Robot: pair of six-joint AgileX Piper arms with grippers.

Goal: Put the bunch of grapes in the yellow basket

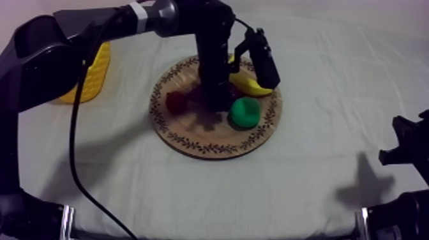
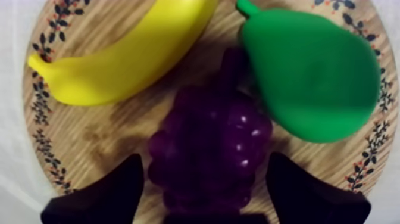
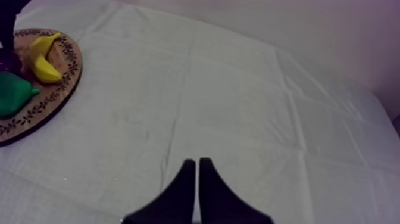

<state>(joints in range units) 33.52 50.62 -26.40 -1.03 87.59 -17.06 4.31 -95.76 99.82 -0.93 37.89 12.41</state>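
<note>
Purple grapes (image 2: 208, 143) inside spread left pincer (image 2: 203, 161) | banana (image 2: 119, 53), pear (image 2: 309, 71) just beside

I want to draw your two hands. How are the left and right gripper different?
The left gripper has its fingers apart; the right gripper has them together as a wedge. The left gripper is over the wooden board, a finger each side of the bunch of grapes; the right gripper is over bare cloth. Both have two black fingers.

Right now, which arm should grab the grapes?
Left. The left gripper is open, a finger each side of the purple bunch of grapes on the round wooden board. The right gripper is shut over grey-white cloth.
</note>
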